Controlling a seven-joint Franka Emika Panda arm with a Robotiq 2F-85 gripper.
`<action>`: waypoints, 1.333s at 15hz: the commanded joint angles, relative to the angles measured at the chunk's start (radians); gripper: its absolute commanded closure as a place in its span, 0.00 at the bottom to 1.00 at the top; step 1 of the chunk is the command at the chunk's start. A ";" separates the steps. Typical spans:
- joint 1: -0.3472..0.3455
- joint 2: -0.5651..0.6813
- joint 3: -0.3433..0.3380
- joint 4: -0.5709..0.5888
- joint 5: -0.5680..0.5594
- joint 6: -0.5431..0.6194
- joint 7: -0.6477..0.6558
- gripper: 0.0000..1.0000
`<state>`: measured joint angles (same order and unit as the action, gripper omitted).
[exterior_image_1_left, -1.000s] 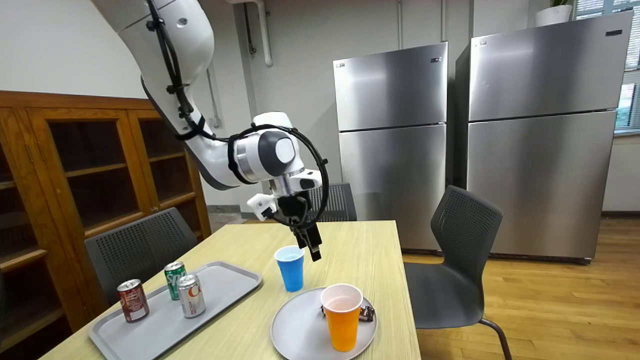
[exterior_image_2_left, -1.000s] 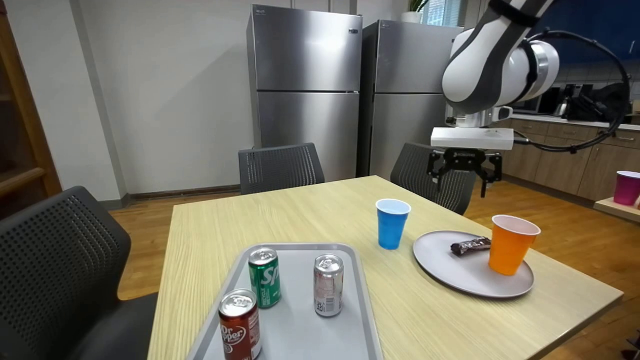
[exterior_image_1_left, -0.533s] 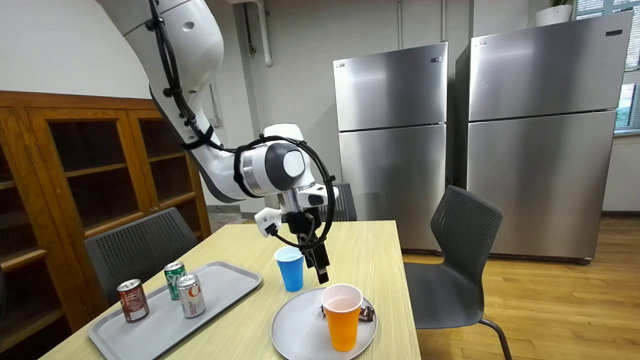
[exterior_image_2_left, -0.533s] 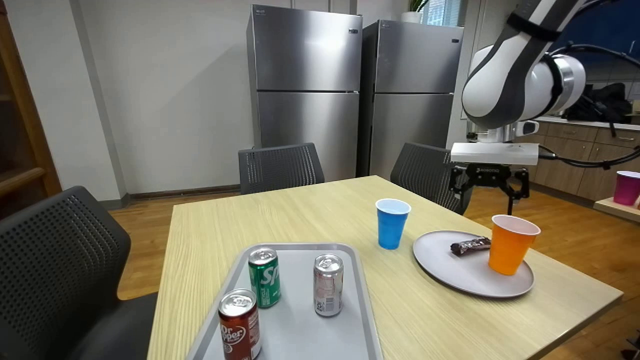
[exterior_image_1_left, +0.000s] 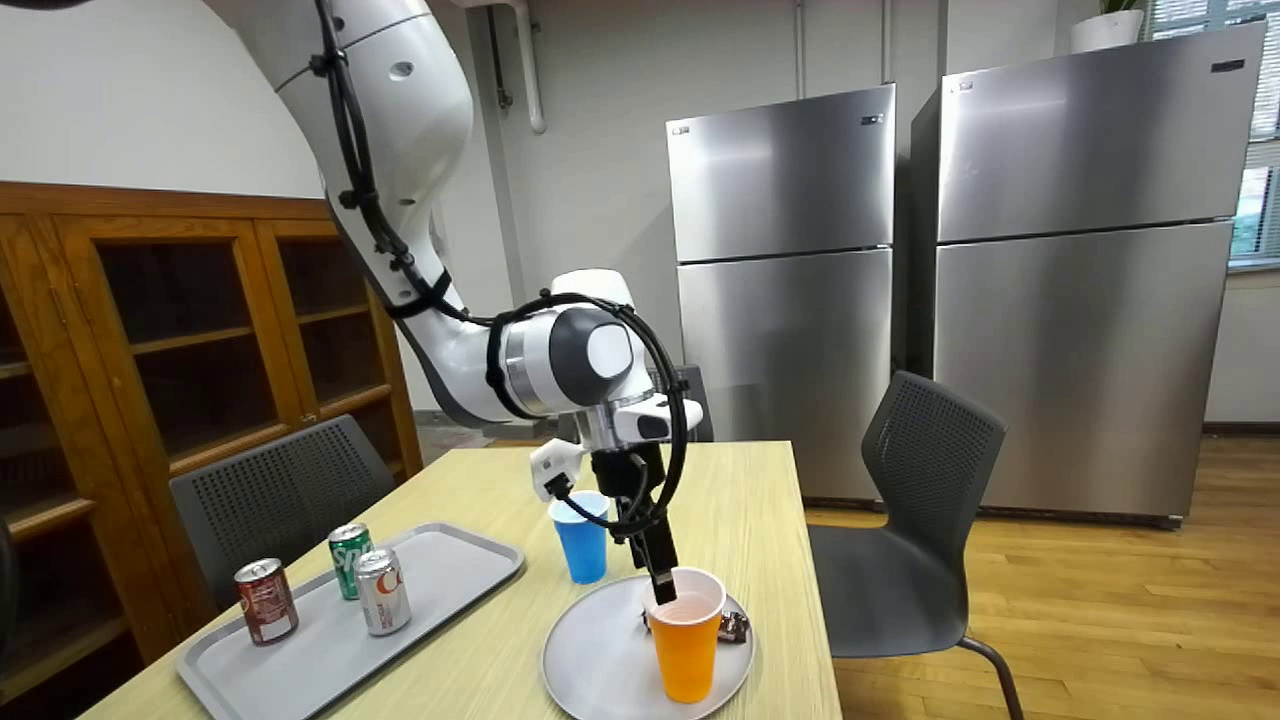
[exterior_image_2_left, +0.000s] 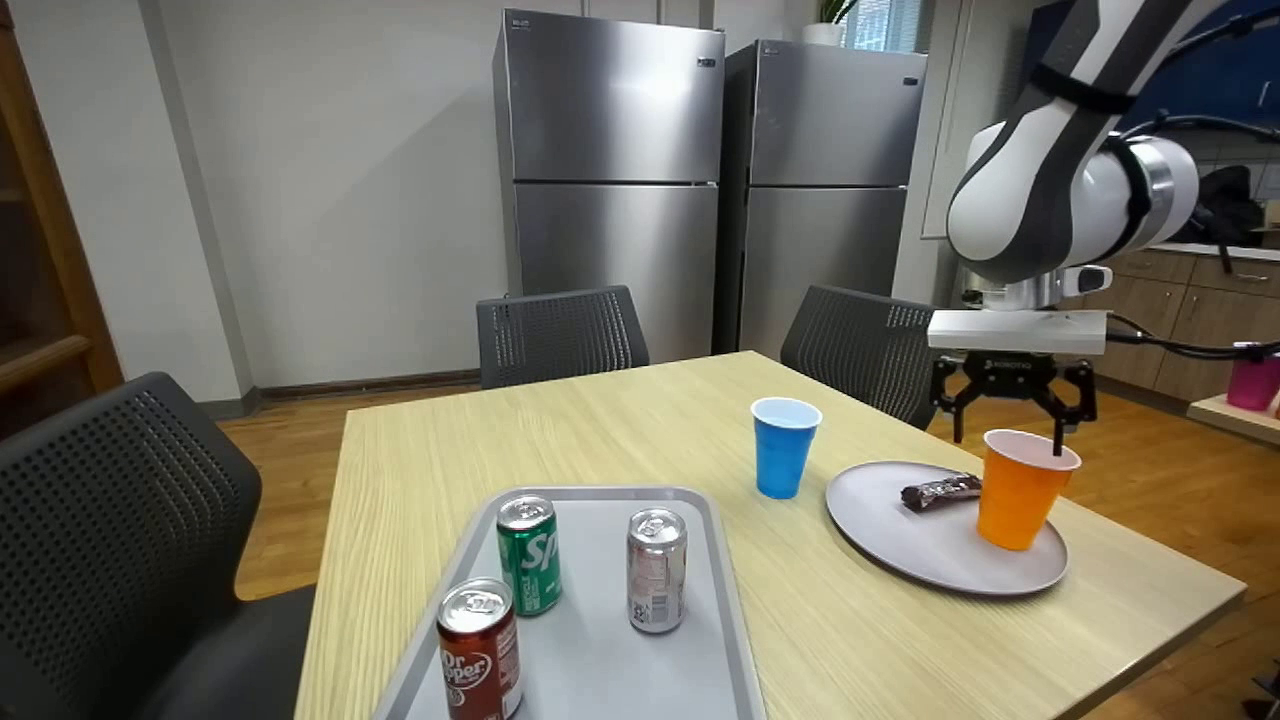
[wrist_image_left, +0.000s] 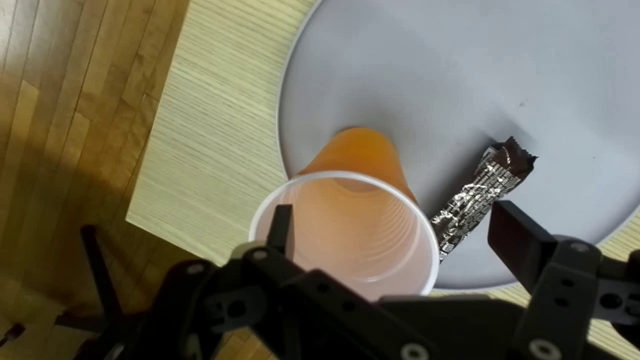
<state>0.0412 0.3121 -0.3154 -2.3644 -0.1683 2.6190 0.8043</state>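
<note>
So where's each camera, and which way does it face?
Exterior view: above the table, nearest the serving tray, looking across to stainless refrigerators; lower arm and open claw, frame right.
Exterior view: also above tabletop level, refrigerators ahead, wooden cabinet at left; more of the arm, claw side-on.
Wrist view: on the arm behind the claw, facing down at the orange plastic cup, dinner plate and wrapped snack bar; claw only.
Shared: both exterior views show the serving tray and blue plastic cup; all three, the orange plastic cup.

We have our arm (exterior_image_1_left: 455, 365) angled down from above, bent at the wrist (exterior_image_1_left: 605, 350); gripper (exterior_image_2_left: 1008, 446) pointing down, both fingers (wrist_image_left: 522, 245) spread wide.
</note>
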 joint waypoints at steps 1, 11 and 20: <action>-0.014 0.034 0.000 0.022 -0.002 0.011 0.031 0.00; -0.017 0.077 -0.016 0.057 0.013 0.002 0.021 0.63; -0.010 0.037 -0.017 0.040 0.007 0.002 0.012 0.99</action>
<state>0.0345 0.3832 -0.3395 -2.3127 -0.1632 2.6228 0.8138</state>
